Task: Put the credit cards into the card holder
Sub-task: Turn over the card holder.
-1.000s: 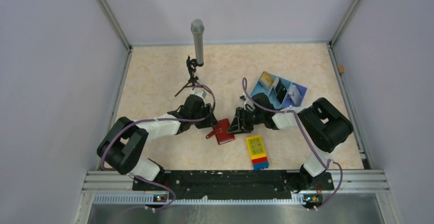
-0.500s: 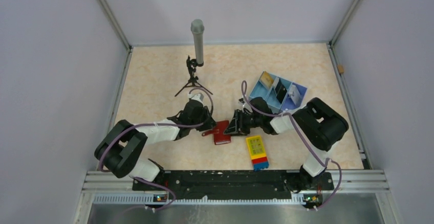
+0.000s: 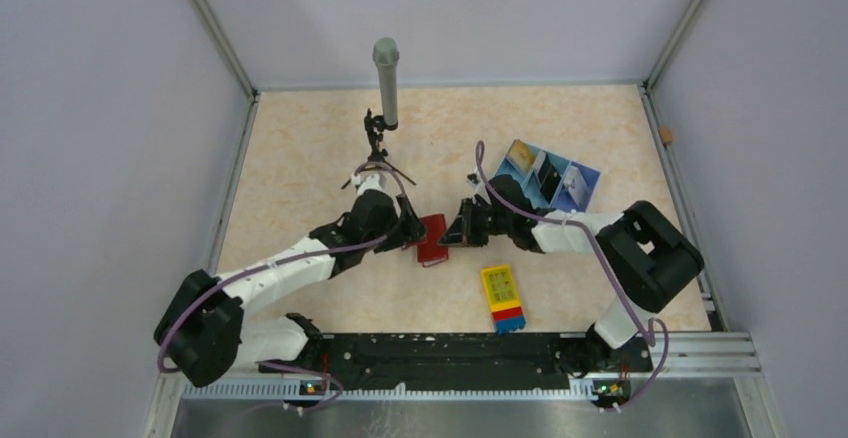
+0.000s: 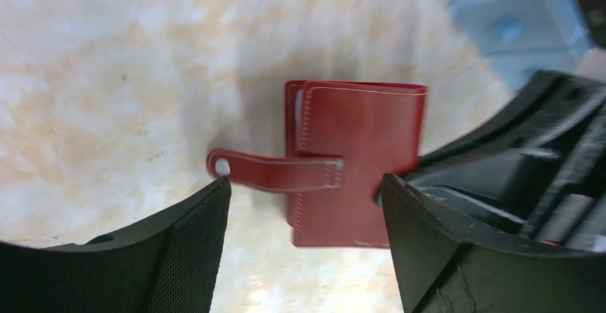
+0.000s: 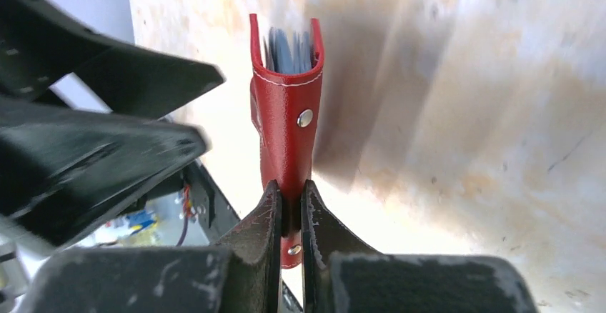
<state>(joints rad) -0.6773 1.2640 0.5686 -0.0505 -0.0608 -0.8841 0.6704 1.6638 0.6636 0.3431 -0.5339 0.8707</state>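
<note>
Card holder [image 5: 286,123] pinched in right hand [image 5: 289,193]; left hand [image 4: 306,184] spread alongside.

Part of card holder [image 5: 286,123] hidden inside right tool [image 5: 291,188]; pocket contents blurred; credit cards [image 3: 519,161] in tray [image 3: 588,180] indistinct.

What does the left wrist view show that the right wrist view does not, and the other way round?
Only left wrist: the unfastened closure tab of the wallet and a corner of the blue tray. Only right wrist: the blue-grey pockets inside the wallet. Both: the red wallet and the marbled table.
</note>
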